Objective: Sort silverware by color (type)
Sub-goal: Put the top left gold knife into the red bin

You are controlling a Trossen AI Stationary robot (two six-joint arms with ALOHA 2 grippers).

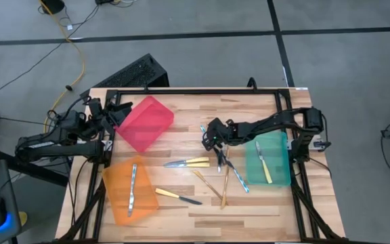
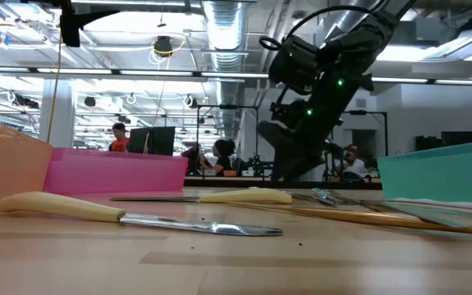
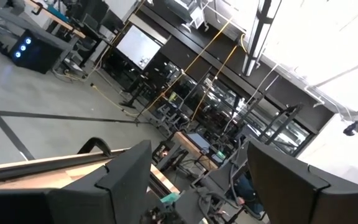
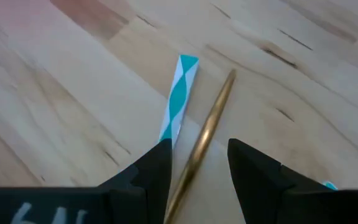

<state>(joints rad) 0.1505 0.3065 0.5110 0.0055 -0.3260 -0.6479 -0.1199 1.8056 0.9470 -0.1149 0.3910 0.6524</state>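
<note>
Wood table (image 1: 263, 207) — orange bin (image 1: 128, 190), 1 silvery knife (image 1: 132, 190)

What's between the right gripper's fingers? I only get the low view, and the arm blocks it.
Observer: In the right wrist view, the right gripper straddles a gold handle, fingers open on either side of it.
Operator: Anything crowding it?
Observer: A teal-and-white striped piece lies alongside the gold handle, running up to one finger.
Operator: Bins loaded?
Observer: From above, the orange bin holds a silvery piece and the green bin holds a yellow-handled piece.
</note>
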